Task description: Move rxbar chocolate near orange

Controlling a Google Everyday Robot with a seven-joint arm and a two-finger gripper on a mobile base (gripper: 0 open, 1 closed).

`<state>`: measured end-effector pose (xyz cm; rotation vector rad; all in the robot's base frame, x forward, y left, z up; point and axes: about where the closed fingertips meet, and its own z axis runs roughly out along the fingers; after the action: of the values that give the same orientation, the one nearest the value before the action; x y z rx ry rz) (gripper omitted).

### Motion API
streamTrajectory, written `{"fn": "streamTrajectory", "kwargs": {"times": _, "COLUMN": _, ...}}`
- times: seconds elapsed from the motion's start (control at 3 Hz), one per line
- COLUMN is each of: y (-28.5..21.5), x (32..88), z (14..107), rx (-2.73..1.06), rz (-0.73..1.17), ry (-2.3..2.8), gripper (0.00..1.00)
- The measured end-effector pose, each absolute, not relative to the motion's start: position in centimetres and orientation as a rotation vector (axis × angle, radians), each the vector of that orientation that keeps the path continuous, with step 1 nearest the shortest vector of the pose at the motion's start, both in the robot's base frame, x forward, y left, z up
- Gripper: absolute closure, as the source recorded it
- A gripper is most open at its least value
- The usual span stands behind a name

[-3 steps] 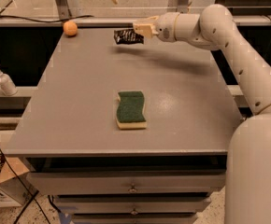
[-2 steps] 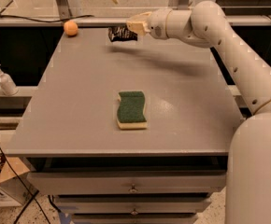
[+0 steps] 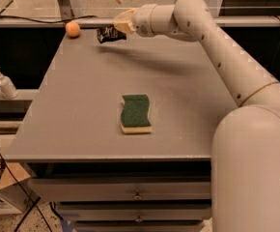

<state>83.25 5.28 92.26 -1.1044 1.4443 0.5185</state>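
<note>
Where the counter (image 3: 82, 129) ends on the left, a white pump bottle (image 3: 4, 83) stands on a lower ledge, well apart from everything else. At the counter's far left corner sits the orange (image 3: 73, 29). Just to its right, not touching it, the rxbar chocolate (image 3: 110, 34) is held over the far edge, its right end pinched in the end effector (image 3: 122, 24), whose fingers are closed on the wrapper. Only bare counter shows between bar and fruit. Nearer the front, a green-and-yellow sponge (image 3: 135, 112) lies flat, well apart from both. The arm (image 3: 217, 47) reaches in from the right.
</note>
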Motion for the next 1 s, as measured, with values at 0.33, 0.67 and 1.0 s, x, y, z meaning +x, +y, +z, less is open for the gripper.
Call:
{"fn": "streamTrajectory", "kwargs": {"times": 0.33, "y": 8.7, "x": 84.8, "z": 91.1, "rx": -1.108, "rz": 0.537, "ry": 1.429, "gripper": 1.00}}
{"fn": "streamTrajectory", "kwargs": {"times": 0.67, "y": 11.7, "x": 86.0, "z": 90.1, "rx": -1.105, "rz": 0.548, "ry": 1.411, "gripper": 1.00}}
{"fn": "streamTrajectory", "kwargs": {"times": 1.0, "y": 14.0, "x": 87.0, "z": 89.3, "rx": -1.118, "rz": 0.550, "ry": 1.409, "gripper": 0.82}}
